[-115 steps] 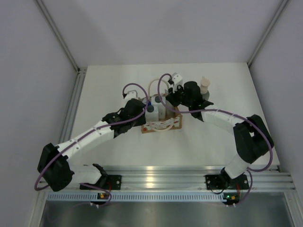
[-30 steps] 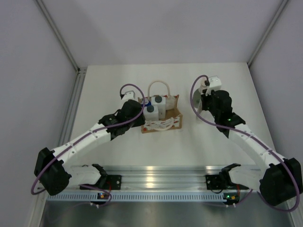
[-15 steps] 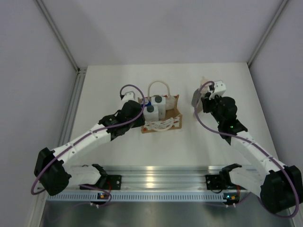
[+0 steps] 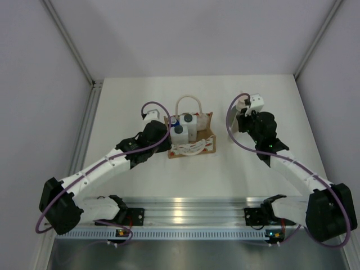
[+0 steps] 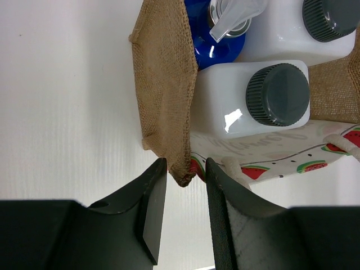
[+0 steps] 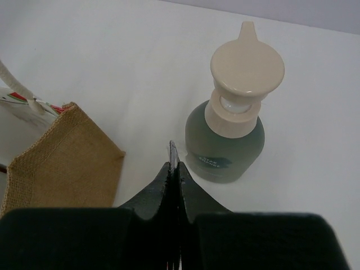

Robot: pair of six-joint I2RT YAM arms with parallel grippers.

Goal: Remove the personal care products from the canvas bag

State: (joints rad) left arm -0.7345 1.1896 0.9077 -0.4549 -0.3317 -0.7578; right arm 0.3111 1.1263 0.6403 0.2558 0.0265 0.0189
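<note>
White table (image 4: 129,95); my left gripper (image 5: 184,171) straddles the rim of the floppy canvas bag (image 5: 166,84); right gripper (image 6: 174,163) closed, empty; stiff grey-green bottle (image 5: 225,107) at one o'clock, I would grasp under cap (image 5: 277,94).

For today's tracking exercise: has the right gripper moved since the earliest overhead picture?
Yes. Overhead, the right gripper has swung rightward, away from the bag, which has stayed put.

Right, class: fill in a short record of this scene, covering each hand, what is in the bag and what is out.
left hand: part open, astride a corner of the canvas bag
right hand: shut, empty, near the grey-green bottle
in bag: two white bottles, blue-topped bottle
out of bag: grey-green bottle, upright on the table
</note>
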